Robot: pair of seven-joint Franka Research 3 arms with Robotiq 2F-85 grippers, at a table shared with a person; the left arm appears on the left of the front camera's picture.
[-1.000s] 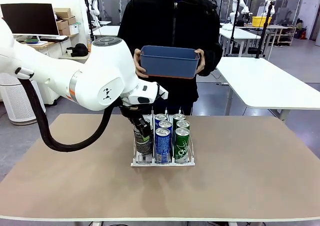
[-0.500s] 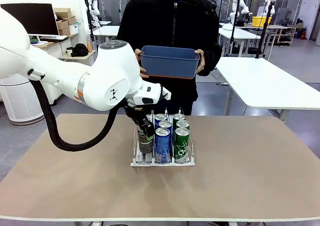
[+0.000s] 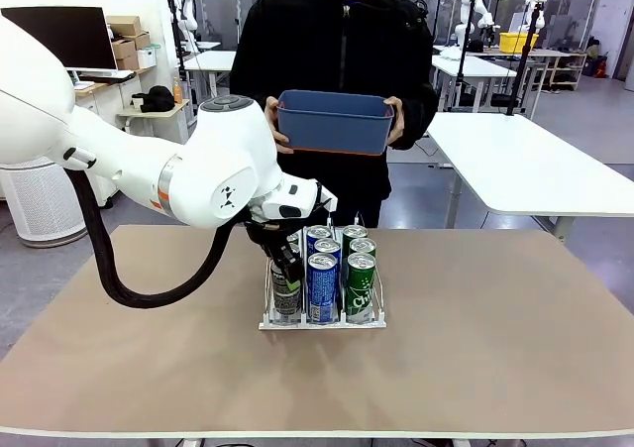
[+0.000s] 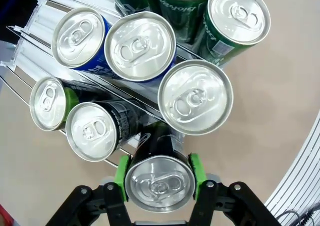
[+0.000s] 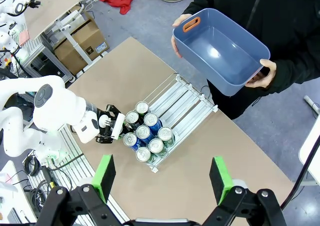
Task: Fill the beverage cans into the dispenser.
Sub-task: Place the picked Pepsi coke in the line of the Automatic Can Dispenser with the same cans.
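Left fingers (image 4: 121,172) are clamping a black can (image 4: 159,182) at the dispenser's (image 3: 322,320) near left lane. Right gripper (image 5: 163,179) is hanging spread, empty, high above the table (image 3: 495,348). Eight other cans are filling the dispenser's front; its far half is lying bare. The person is holding a blue bin (image 3: 336,121).

Upright cans (image 3: 328,274) fill the dispenser's (image 3: 322,320) near end — black, blue, green.

Person (image 3: 342,51) holds blue bin (image 3: 335,122) beyond brown table (image 3: 495,338).
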